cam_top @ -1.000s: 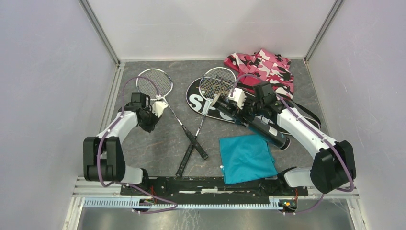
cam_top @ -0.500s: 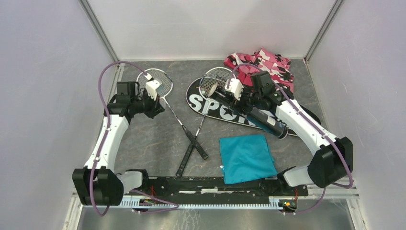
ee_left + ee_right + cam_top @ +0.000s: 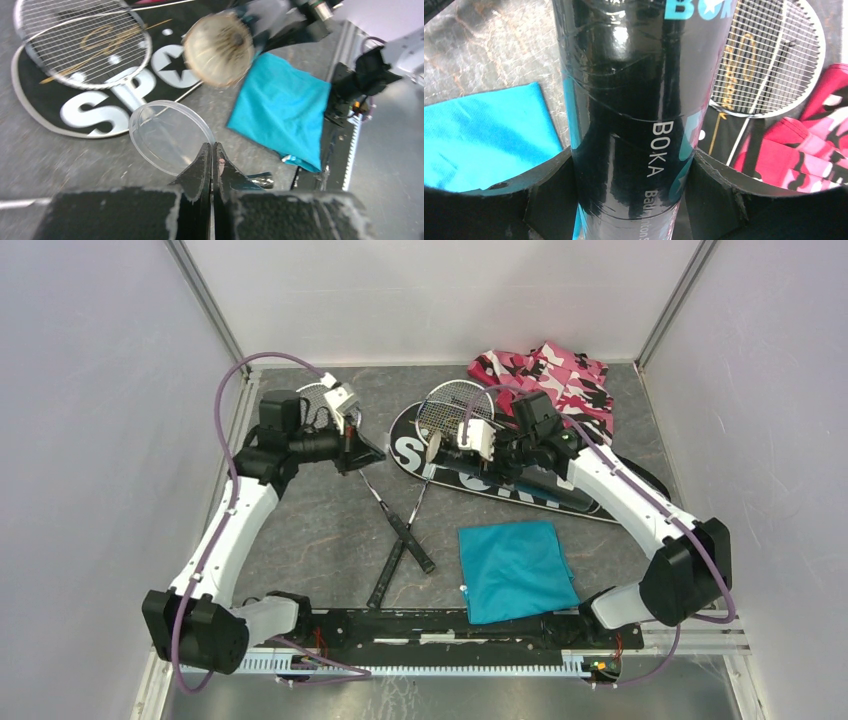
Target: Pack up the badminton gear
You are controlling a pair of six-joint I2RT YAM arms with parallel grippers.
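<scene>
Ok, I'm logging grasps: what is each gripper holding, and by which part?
The left gripper pinches the clear round lid by its rim. The right gripper clamps the black tube around its body.

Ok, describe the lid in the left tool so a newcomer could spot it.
Find the black SPORT bag at the far middle. Left of it, the left tool pinches a clear lid by its rim. It is the only see-through disc; the racquet head nearby is strung.

White arm links point(image 3: 232, 530), black joints point(image 3: 690, 575), purple cables point(image 3: 225, 390) (one per arm); jaws black, seemingly foam-padded.
</scene>
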